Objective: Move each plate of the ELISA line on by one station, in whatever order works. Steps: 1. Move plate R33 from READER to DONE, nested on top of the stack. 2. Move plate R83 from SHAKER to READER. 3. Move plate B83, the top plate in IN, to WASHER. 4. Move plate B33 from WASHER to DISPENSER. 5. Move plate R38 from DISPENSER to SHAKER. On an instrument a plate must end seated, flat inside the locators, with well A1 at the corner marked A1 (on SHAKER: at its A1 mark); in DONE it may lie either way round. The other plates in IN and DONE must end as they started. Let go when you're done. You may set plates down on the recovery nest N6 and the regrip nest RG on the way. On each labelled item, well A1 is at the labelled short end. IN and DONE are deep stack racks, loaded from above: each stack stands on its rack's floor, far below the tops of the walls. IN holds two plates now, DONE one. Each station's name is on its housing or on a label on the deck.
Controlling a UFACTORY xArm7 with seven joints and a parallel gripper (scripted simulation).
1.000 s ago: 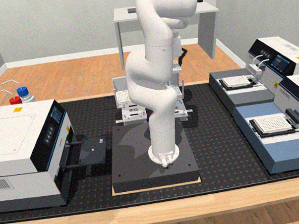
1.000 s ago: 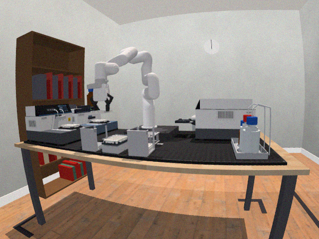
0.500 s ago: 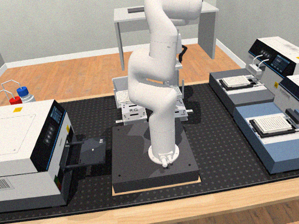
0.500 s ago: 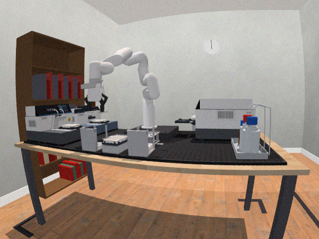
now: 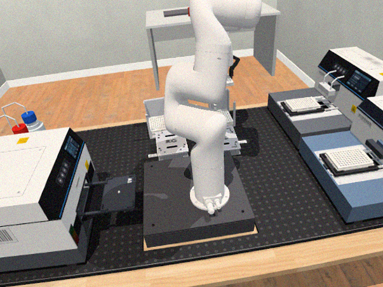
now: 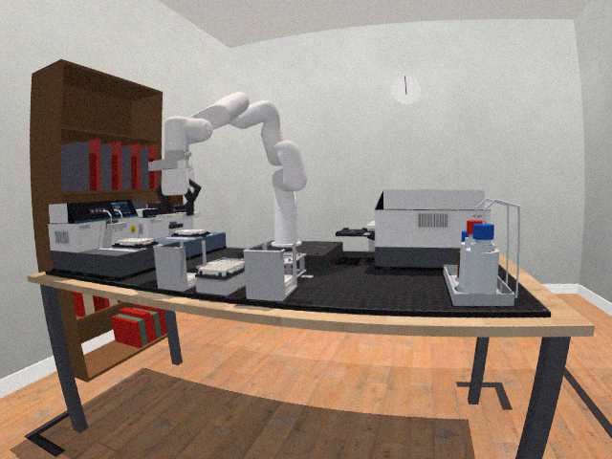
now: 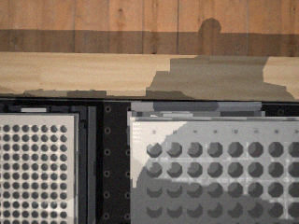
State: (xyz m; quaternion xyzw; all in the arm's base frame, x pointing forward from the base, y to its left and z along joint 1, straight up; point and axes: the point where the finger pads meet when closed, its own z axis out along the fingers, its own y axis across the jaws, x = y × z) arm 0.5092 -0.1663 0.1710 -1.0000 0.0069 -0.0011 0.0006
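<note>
My gripper point(image 5: 233, 66) point(image 6: 179, 197) is shut on a white well plate point(image 7: 210, 173), which fills the lower right of the wrist view; its label is not readable, and I take it for R33. It hangs high over the back of the deck, above a deep grey stack rack point(image 6: 170, 267) whose top edge shows in the wrist view point(image 7: 196, 107). Another white plate point(image 7: 37, 173) point(image 6: 220, 268) sits on a station beside that rack. The reader's tray point(image 5: 117, 192) stands out empty. Two more plates point(image 5: 303, 104) point(image 5: 348, 159) sit on the grey and blue stations at the right.
The reader housing point(image 5: 21, 169) fills the left of the deck. A second rack point(image 5: 147, 114) point(image 6: 267, 273) and the RG nest point(image 5: 170, 144) stand behind the arm's base. Bottles point(image 5: 30, 122) stand at the far left. The deck's back edge lies just beyond the racks.
</note>
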